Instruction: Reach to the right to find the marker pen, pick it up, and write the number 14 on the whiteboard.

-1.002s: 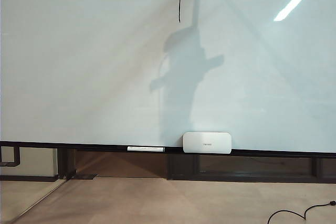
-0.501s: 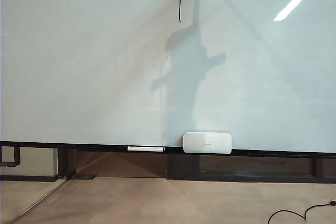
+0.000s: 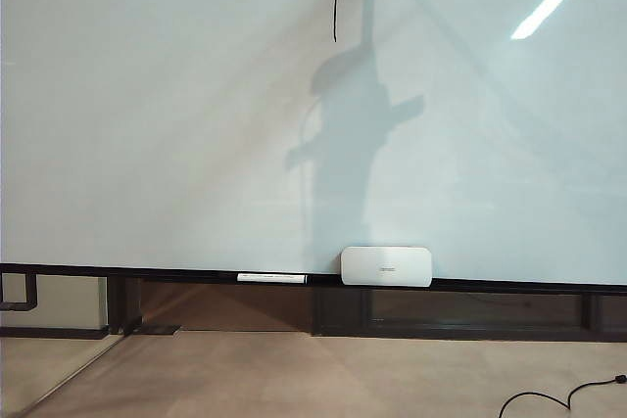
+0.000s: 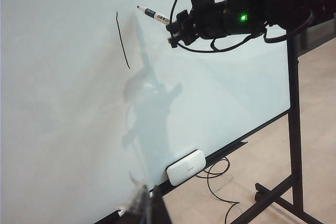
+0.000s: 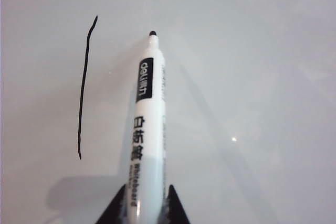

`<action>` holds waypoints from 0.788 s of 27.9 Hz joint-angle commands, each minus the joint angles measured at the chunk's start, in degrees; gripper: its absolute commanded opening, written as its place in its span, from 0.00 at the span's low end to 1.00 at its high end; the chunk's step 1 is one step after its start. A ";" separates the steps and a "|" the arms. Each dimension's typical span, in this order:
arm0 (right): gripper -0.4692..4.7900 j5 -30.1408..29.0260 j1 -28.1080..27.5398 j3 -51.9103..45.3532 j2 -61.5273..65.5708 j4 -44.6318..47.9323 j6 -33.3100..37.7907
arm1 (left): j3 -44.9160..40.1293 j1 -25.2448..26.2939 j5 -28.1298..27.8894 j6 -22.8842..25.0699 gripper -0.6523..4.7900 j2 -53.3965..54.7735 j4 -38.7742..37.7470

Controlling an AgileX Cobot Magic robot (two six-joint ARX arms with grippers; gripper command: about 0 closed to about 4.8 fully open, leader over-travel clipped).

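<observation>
My right jaws (image 5: 142, 208) are clamped on the marker pen (image 5: 146, 129), which points at the whiteboard (image 3: 147, 144) near its top edge. Its black tip sits just beside the finished "1" stroke (image 5: 84, 87), on the side where the "4" belongs. I cannot tell whether the tip touches the glossy surface or hangs a hair off it. Of the number 14, only that single tall line is drawn; the "4" is not yet begun.

To do this step well, I judge I should start the "4" clear of the "1", press lightly and squarely so the nib leaves an even line, and keep the digit about as tall as its neighbour.

My left jaws (image 4: 144, 208) hang only a little lower than the right, a dark blur, shut on nothing. The white eraser (image 3: 386, 266) rests on the board's lower rail (image 3: 147, 272).
</observation>
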 commanded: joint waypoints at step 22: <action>0.09 -0.37 -1.66 0.31 1.97 3.48 0.02 | 0.46 -0.04 0.02 0.11 0.11 -0.02 0.81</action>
